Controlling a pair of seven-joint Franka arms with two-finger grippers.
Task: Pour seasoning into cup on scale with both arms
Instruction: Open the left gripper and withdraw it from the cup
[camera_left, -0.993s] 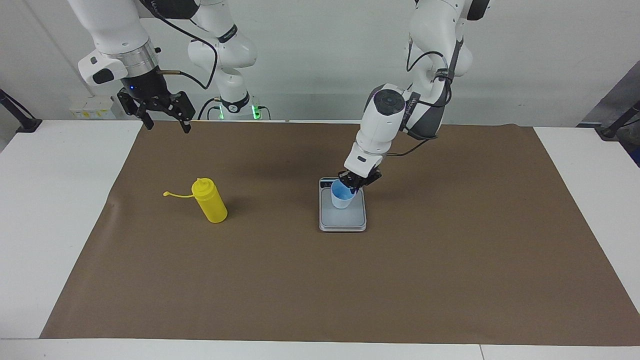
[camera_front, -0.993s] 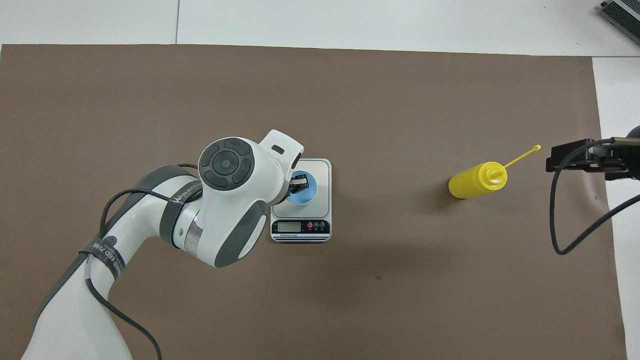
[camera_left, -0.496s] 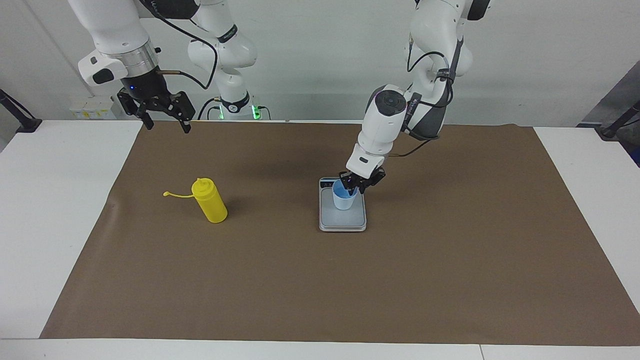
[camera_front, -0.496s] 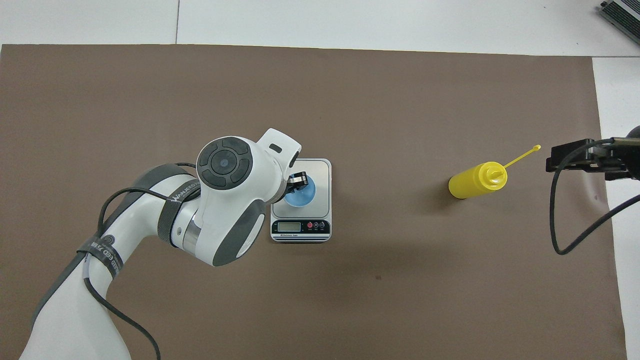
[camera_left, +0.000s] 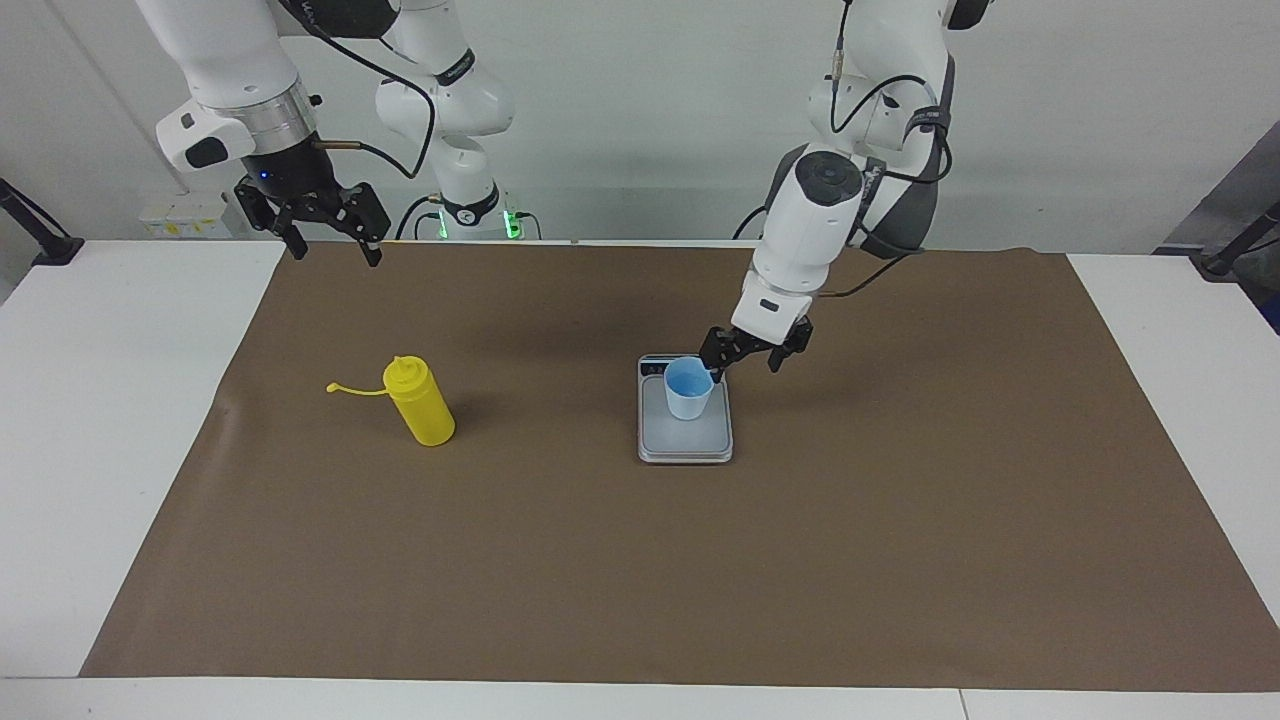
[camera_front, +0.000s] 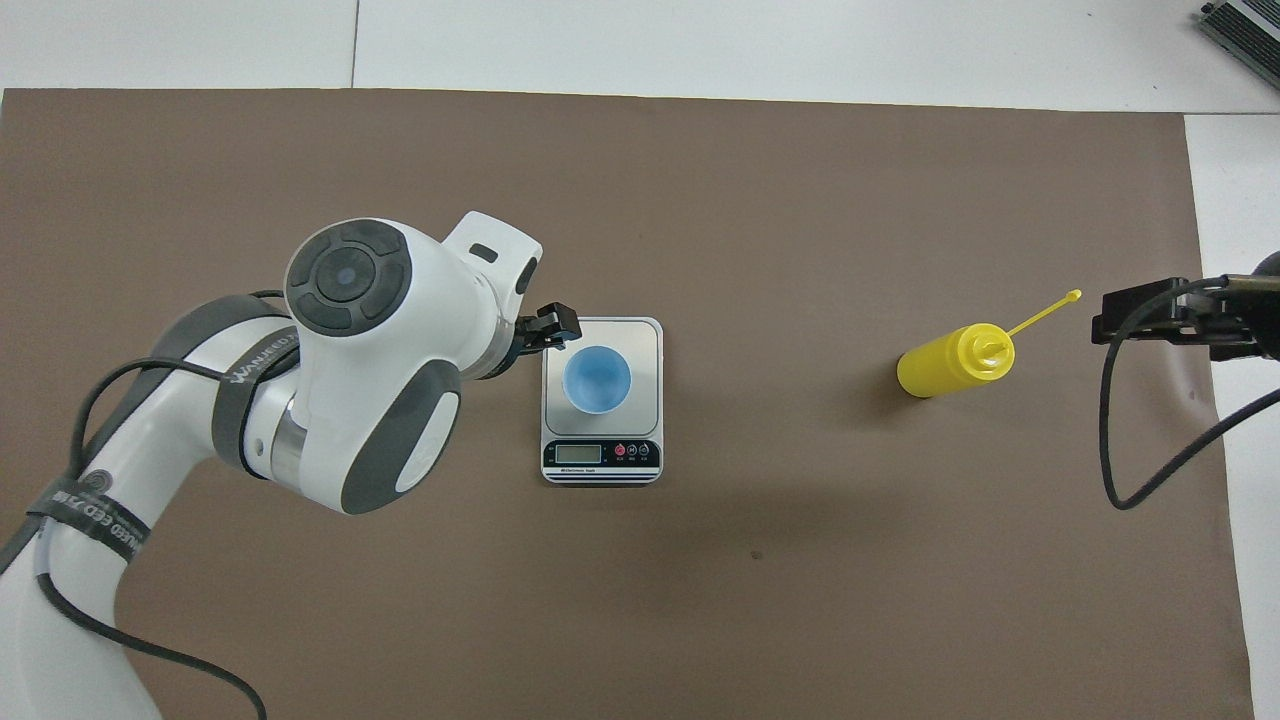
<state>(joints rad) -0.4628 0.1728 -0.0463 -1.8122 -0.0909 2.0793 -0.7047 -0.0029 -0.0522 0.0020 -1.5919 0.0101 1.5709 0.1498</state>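
The pale blue cup (camera_left: 688, 391) (camera_front: 597, 380) stands upright on the silver-grey scale (camera_left: 686, 438) (camera_front: 648, 338) in the middle of the mat. My left gripper (camera_left: 745, 366) hangs open just beside the cup's rim, toward the left arm's end, with nothing in it. From overhead, the arm hides most of it and only one finger (camera_front: 549, 326) shows. The yellow seasoning bottle (camera_left: 423, 406) (camera_front: 946, 362) stands toward the right arm's end, its cap strap sticking out sideways. High over the mat's side edge at that end, my right gripper (camera_left: 335, 252) (camera_front: 1165, 318) waits open.
A brown mat (camera_left: 640, 560) covers most of the white table (camera_left: 110, 400). The scale's display strip (camera_front: 601, 455) faces the robots. A black cable (camera_front: 1110, 440) loops down from the right arm near the bottle.
My left gripper has opened, let go of the cup and pulled up and away toward the left arm's end. The cup stays on the scale. The right arm has not moved.
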